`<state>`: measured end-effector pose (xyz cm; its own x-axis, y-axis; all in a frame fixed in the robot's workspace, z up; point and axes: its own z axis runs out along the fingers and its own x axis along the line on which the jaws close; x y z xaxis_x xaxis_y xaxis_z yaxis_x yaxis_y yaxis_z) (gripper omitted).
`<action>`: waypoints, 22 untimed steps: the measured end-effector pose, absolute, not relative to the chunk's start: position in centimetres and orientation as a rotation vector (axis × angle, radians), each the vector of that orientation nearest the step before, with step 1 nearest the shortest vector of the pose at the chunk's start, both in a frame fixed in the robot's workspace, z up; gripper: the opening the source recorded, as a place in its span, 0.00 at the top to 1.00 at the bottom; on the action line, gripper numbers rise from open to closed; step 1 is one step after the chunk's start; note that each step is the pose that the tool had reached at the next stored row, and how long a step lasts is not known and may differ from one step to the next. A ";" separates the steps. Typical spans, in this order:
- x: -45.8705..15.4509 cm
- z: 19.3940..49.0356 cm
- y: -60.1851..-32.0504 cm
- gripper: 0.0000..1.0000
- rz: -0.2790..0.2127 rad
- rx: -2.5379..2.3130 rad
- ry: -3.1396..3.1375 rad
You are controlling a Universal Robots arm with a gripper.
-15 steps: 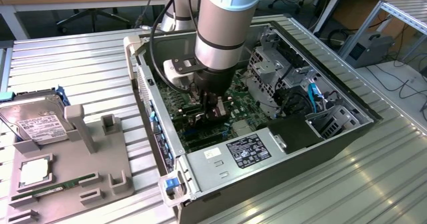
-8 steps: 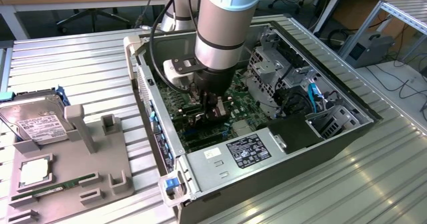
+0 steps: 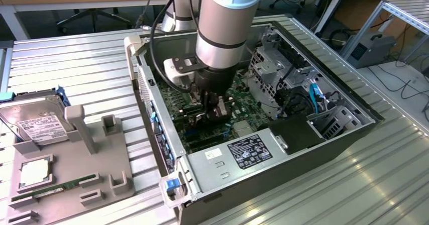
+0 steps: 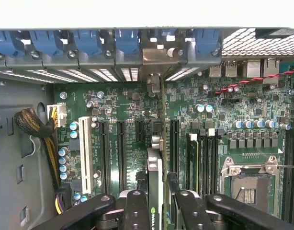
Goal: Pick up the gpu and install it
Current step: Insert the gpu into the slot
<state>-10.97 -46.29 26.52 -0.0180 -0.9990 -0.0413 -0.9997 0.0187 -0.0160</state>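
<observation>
The gripper [image 3: 211, 107] has been lowered into the open computer case [image 3: 348, 134], which lies on its side near the middle of the exterior view with the motherboard [image 4: 113, 103] facing upward, so that the board can be reached from above. In the wrist view the fingers [image 4: 136, 208] are seen clamped on the gpu [image 4: 155, 172], one on each face. The card is held on edge, upright to the board, because only in that attitude can its lower edge be met by a slot. It is lined up parallel to the empty expansion slots [image 4: 120, 153] just beside it. Its silver bracket [image 4: 159, 55] is set against the rear wall of the case, among the blue latches [image 4: 84, 43], where one opening appears to be meant for it. Whether the card's edge is fully seated cannot be told, since the contact is hidden beneath the card.

At about eight o'clock in the exterior view, well apart from the case, a grey tray [image 3: 100, 170] is laid out; a hard drive [image 3: 37, 122] at its ten o'clock corner and a memory stick [image 3: 54, 190] toward six o'clock are left untouched
</observation>
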 end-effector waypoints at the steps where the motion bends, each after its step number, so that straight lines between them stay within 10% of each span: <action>1: -11.1 26.4 -46.3 0.74 0.026 -2.173 2.212; 4: -11.4 26.1 -46.3 0.74 0.025 -2.177 2.206; 6: -11.4 26.1 -46.3 0.54 0.025 -2.177 2.205; 22: -11.3 26.9 -46.4 0.54 0.024 -2.159 2.224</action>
<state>-11.34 -46.39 26.91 -0.0293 -0.9987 -0.0413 -0.9994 0.0300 -0.0183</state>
